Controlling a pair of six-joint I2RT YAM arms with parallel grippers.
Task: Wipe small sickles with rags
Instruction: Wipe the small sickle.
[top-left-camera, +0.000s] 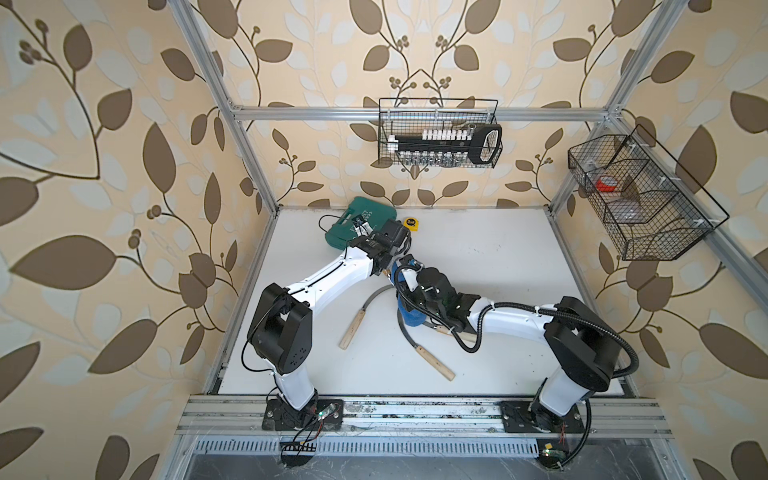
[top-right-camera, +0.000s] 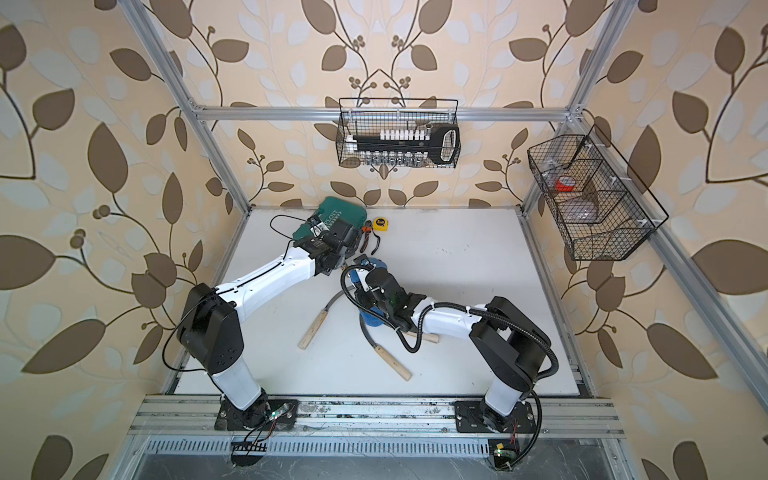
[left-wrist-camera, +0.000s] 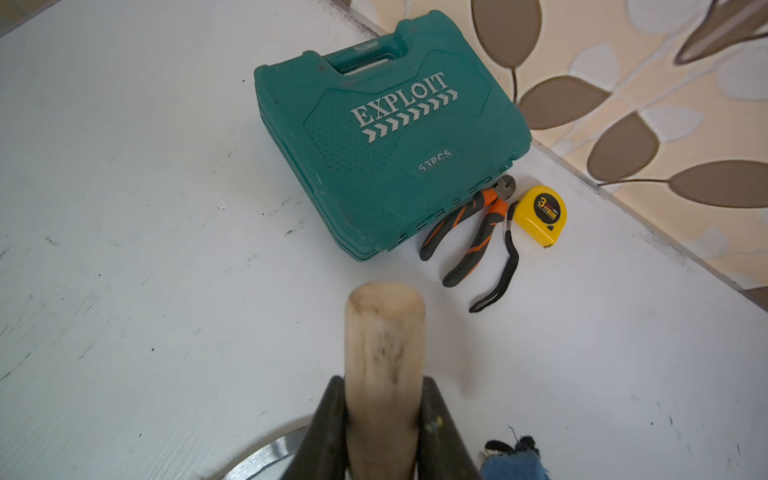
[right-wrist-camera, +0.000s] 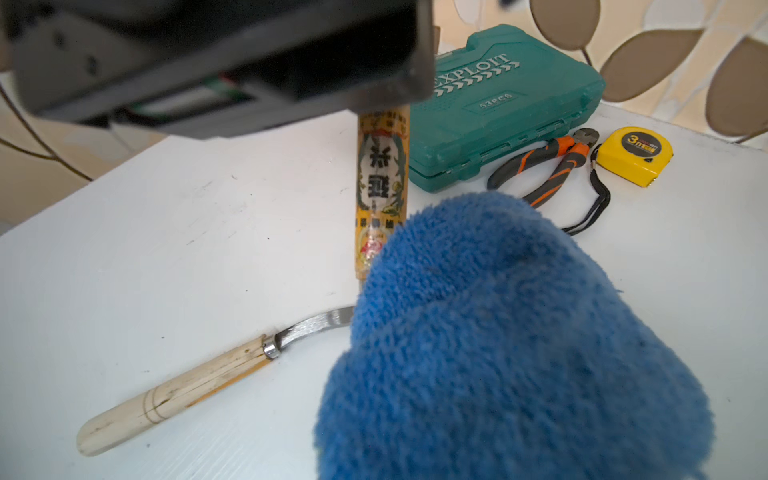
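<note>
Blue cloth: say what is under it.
The held sickle's labelled handle runs down into the blue cloth; its blade is covered. The lying sickle's blade also passes out of sight behind the cloth, so its tip cannot be seen.

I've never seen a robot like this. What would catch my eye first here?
Mid-table, a fluffy blue cloth bunches at a sickle whose wooden handle the left tool clamps. Other sickles lie loose on the white table, and a teal tool case sits at its far edge.
</note>
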